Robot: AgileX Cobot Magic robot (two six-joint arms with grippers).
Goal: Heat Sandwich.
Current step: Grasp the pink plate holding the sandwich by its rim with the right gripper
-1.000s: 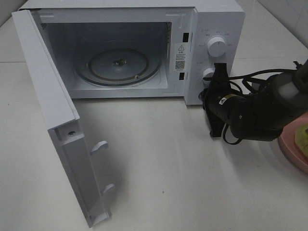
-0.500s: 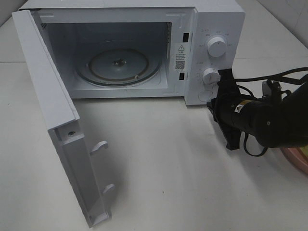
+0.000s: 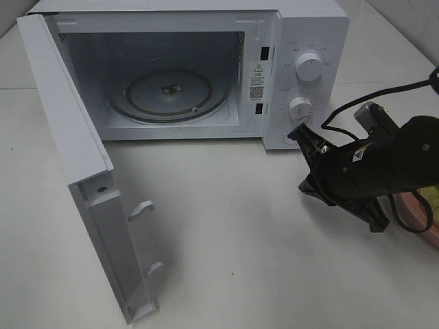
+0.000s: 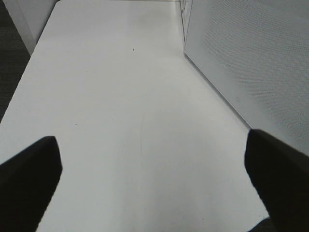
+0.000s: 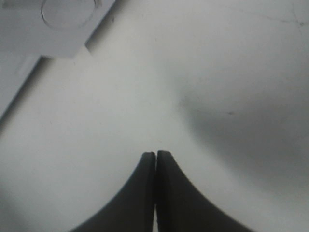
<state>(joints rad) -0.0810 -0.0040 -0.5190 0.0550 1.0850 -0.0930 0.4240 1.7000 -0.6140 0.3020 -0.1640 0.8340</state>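
Take the white desk (image 3: pixel 240 226) as the work surface. Note the microwave (image 3: pixel 312 31) at the far side, with its door (image 3: pixel 68 151) standing fully open toward the near left and its glass turntable (image 3: pixel 168 96) bare.

Find the right arm (image 3: pixel 391 161) at the right, in front of the pink plate (image 3: pixel 426 229), and hiding most of it.

Read the left end effector (image 4: pixel 149 137) as spread wide and empty, over bare desk beside a white perforated panel, probably the door.

Read the right end effector (image 5: pixel 155 153) as pressed fully together with nothing between the fingers, low over the desk just near-right of the control panel (image 3: pixel 309 82).

Look for the sandwich (image 3: pixel 432 195) on the plate at the right edge. Expect only a yellowish sliver.

Count door opening as done. Count as outstanding: grasping the sandwich, placing it on the turntable, closing the door, setting the dials. Judge the task as early.
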